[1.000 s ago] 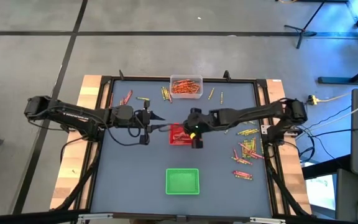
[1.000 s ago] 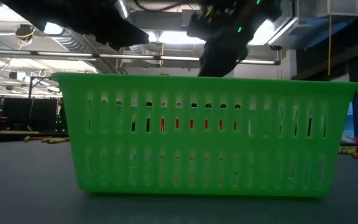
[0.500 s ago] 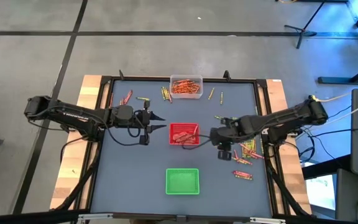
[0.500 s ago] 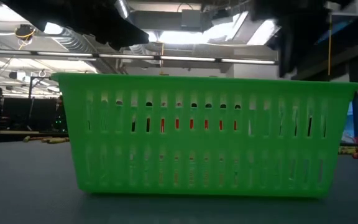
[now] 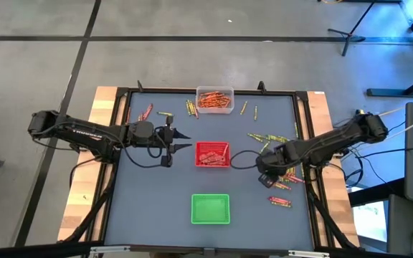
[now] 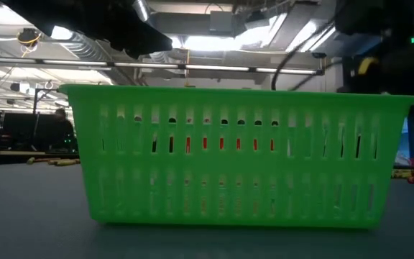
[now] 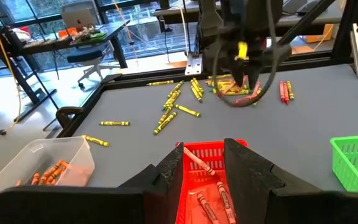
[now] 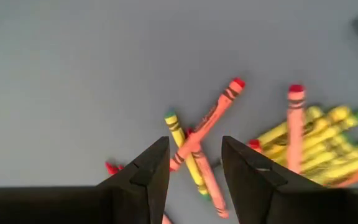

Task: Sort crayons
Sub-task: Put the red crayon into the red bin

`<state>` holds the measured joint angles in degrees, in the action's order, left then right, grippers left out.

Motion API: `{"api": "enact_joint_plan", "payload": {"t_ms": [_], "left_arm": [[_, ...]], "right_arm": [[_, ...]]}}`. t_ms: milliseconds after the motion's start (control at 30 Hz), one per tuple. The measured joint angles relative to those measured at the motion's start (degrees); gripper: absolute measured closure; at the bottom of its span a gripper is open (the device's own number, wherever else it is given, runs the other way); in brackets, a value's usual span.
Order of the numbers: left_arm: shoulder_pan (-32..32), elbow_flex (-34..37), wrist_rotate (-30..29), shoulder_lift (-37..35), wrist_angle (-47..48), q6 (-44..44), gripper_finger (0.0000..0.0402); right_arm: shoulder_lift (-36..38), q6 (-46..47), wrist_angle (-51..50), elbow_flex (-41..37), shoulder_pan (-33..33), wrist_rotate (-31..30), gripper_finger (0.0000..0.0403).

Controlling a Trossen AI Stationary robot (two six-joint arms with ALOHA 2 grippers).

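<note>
Left tool [image 5: 181, 141] hangs, jaws part open and empty, just left of the red tray, red crayons [image 7: 205, 184] inside. Right tool [image 5: 265, 172] hovers over the crayon pile [image 5: 287, 170] at the surface's [image 5: 156, 193] right side, jaws apart, holding nothing.

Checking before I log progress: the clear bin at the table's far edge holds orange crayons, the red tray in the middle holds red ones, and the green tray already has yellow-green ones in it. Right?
Not quite. In the high view the green tray shows no crayons in it. The rest stands: the clear bin holds orange crayons and the red tray holds red crayons. The yellow-green crayons lie loose on the table.
</note>
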<state>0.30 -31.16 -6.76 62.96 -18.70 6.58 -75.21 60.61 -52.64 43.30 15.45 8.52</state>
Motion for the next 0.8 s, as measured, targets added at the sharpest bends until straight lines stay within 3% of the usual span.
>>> {"api": "enact_joint_plan", "payload": {"t_ms": [200,400,567,800], "left_arm": [[0.0,0.0,0.0,0.0,-0.2,0.0,0.0302],[0.0,0.0,0.0,0.0,-0.2,0.0,0.0302],[0.0,0.0,0.0,0.0,-0.4,0.0,0.0302],[0.0,0.0,0.0,0.0,-0.4,0.0,0.0302]], "right_arm": [[-0.1,5.4,8.5,-5.0,-0.1,0.1,0.026],[-0.1,8.5,8.7,-8.4,-0.1,0.0,0.026],[0.2,9.6,17.1,-12.5,-0.1,-0.1,0.026],[0.2,7.6,18.1,-14.1,0.0,-1.7,0.0271]]}}
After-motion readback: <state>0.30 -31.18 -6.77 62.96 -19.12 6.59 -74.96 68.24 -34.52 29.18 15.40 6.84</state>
